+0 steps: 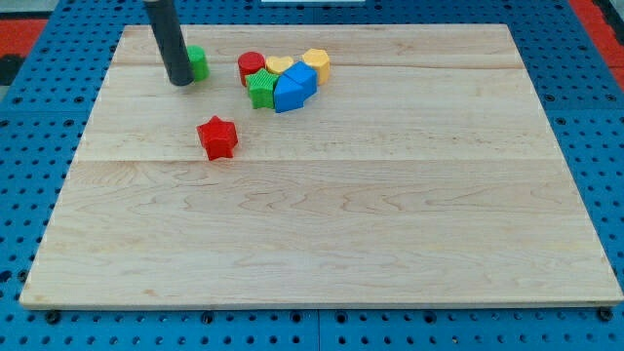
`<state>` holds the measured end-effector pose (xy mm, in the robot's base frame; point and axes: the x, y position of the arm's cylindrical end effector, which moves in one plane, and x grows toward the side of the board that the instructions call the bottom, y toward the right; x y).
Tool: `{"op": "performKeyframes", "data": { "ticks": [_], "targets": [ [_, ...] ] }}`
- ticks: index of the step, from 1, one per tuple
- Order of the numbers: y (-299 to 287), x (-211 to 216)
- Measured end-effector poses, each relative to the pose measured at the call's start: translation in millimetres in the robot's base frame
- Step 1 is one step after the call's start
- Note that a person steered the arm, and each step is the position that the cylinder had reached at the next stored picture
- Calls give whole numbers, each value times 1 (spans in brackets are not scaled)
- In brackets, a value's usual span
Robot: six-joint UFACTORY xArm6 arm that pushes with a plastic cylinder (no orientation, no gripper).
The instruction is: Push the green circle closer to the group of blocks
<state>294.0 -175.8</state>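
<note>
The rod's tip (180, 82) rests on the wooden tabletop (322, 214) near the view's top left, touching the left side of the green circle (198, 62), which it partly hides; there is no claw on this arm. To the view's right of the circle, apart from it, sits the group: a red cylinder (251, 66), a green star (260, 89), a yellow heart (279, 64), a yellow hexagon (316, 63) and two blue blocks (294, 88), packed together. A red star (217, 136) lies alone below, toward the view's bottom.

One raised, slightly oblique view down over the whole wooden board (322, 214), from its near edge.
</note>
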Motion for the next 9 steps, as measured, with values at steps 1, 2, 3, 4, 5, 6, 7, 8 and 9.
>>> {"op": "performKeyframes", "data": {
  "ticks": [1,2,3,4,5,6,7,8,9],
  "targets": [
    [-7,-3],
    [-32,-14],
    [-7,-38],
    [31,-48],
    [39,-50],
    [20,-66],
    [37,-79],
    [42,-73],
    [6,-72]
  ]
}}
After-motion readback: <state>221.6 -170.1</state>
